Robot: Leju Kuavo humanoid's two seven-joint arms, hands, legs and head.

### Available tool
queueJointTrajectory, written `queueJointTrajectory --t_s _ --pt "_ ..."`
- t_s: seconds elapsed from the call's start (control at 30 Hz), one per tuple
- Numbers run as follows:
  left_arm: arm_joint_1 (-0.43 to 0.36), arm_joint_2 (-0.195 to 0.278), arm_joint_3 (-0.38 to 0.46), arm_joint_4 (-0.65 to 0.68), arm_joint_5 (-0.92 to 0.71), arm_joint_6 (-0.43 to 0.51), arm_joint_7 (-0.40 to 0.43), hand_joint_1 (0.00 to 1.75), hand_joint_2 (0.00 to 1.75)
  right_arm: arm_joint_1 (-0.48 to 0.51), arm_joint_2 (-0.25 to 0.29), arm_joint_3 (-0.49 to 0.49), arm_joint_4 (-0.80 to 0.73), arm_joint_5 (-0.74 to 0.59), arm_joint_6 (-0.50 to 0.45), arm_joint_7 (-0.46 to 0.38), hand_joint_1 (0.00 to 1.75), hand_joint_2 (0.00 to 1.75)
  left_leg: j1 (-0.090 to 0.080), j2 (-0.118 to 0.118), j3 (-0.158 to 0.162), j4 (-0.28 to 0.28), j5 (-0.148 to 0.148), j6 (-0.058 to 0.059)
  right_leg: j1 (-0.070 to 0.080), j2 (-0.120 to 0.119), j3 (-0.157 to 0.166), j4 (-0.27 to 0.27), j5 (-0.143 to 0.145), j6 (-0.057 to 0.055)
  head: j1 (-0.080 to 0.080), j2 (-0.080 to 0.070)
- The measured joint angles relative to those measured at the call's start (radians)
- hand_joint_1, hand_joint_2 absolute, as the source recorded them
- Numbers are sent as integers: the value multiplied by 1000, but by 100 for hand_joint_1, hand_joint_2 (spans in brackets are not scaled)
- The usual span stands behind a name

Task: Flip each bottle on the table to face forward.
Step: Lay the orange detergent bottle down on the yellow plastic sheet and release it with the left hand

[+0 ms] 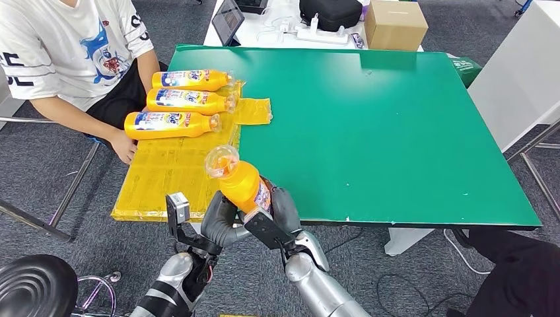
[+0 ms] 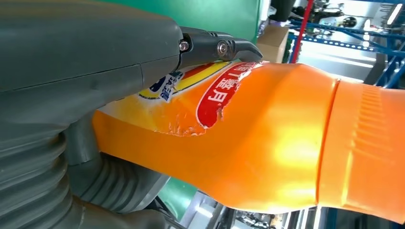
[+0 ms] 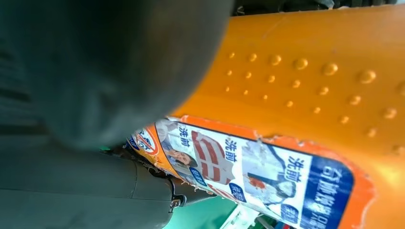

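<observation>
An orange bottle with a clear cap is held up over the table's near edge, cap pointing away from me. My left hand and right hand both grip its lower body. In the left wrist view the bottle shows a torn red label under a dark fingertip. In the right wrist view the bottle shows a dotted surface and a blue picture label beside my hand. Three more orange bottles lie on their sides on a yellow mat, labels up.
A green table stretches to the right. A person in a white shirt sits at the left with a hand by the mat's edge. A cardboard box, tablet and black bag sit behind. A black stool stands near left.
</observation>
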Motion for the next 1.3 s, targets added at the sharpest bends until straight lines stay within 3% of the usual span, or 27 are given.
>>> queueJointTrajectory --t_s 0.73,0.87,1.27,1.3 --pt "-1 0 40 31 86 9 24 4 175 -8 20 75 95 -2 25 6 175 175 0 1 0 0 0 0 0 1 -1 0 0 0 0 0" --pt "1 0 40 31 78 25 9 174 175 -13 20 84 101 -14 25 6 175 175 0 1 0 0 0 0 0 1 -1 0 0 0 0 0" --pt "21 0 46 -14 107 22 -33 175 175 -32 27 104 110 -37 25 4 175 175 0 1 0 0 0 0 0 1 -1 0 0 0 0 0" --pt "22 0 47 -18 109 22 -33 175 175 -33 27 104 110 -37 25 4 168 175 0 1 0 0 0 0 0 1 -1 0 0 0 0 0"
